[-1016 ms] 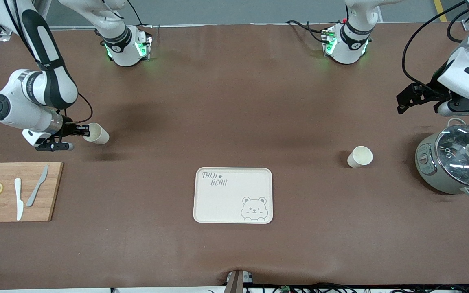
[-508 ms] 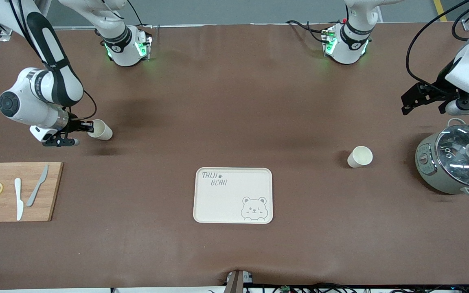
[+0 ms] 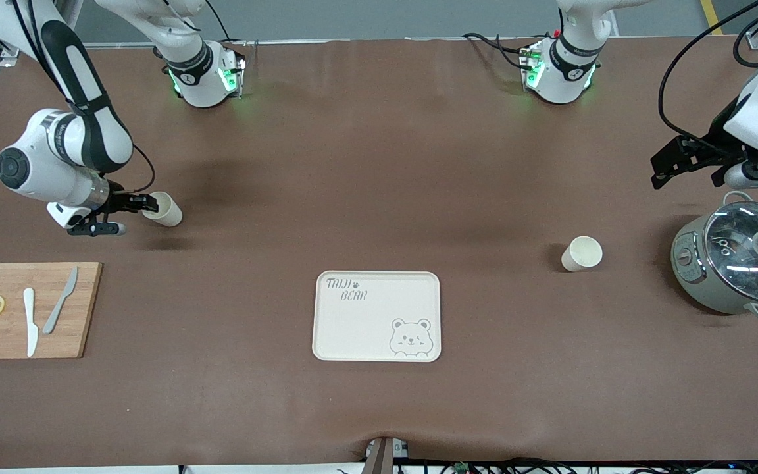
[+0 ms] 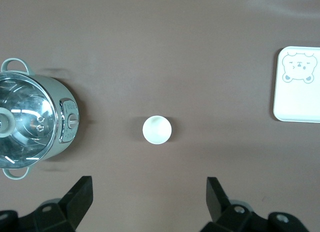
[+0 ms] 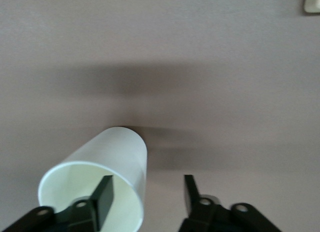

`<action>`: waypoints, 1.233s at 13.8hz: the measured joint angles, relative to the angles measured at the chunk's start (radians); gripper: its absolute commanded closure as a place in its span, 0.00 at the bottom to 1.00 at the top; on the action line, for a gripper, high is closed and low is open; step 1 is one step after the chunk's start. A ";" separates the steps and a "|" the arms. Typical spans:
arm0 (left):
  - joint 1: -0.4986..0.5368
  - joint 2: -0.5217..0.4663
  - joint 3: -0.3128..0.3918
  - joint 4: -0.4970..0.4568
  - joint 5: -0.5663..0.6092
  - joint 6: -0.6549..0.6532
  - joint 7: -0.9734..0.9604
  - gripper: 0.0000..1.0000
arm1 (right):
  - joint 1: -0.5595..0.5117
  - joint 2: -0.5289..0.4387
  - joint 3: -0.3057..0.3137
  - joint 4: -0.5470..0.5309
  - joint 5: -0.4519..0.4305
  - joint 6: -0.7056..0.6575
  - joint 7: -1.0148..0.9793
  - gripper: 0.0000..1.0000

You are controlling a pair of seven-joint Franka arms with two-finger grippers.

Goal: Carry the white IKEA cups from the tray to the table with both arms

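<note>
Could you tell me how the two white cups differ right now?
The cup by the right gripper stands upright, one open finger inside its rim; the cup near the pot stands upright, untouched, below the open left gripper. The first sits toward the right arm's end, the second toward the left arm's. Both are plain, handleless, empty.

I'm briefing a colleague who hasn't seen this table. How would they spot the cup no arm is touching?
Find the grey-green pot with the glass lid at the left arm's end of the table. Beside it, toward the bear tray, stands a small white cup, upright and alone. The other cup has the right gripper at its rim.
</note>
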 measured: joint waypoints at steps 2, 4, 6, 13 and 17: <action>0.000 0.007 0.000 0.009 0.000 0.000 0.000 0.00 | -0.007 0.000 0.000 0.011 0.000 -0.022 -0.001 0.00; 0.000 0.016 0.000 0.019 0.000 0.000 0.000 0.00 | -0.008 -0.003 0.000 0.081 0.000 -0.124 -0.001 0.00; 0.000 0.018 0.000 0.025 0.000 0.001 -0.008 0.00 | -0.008 -0.004 0.000 0.206 0.000 -0.251 -0.001 0.00; 0.000 0.018 0.000 0.030 0.000 -0.001 -0.012 0.00 | -0.003 0.065 0.019 0.743 0.002 -0.670 -0.001 0.00; 0.000 0.018 0.000 0.035 0.000 -0.013 -0.012 0.00 | 0.011 0.109 0.030 0.971 0.003 -0.811 0.005 0.00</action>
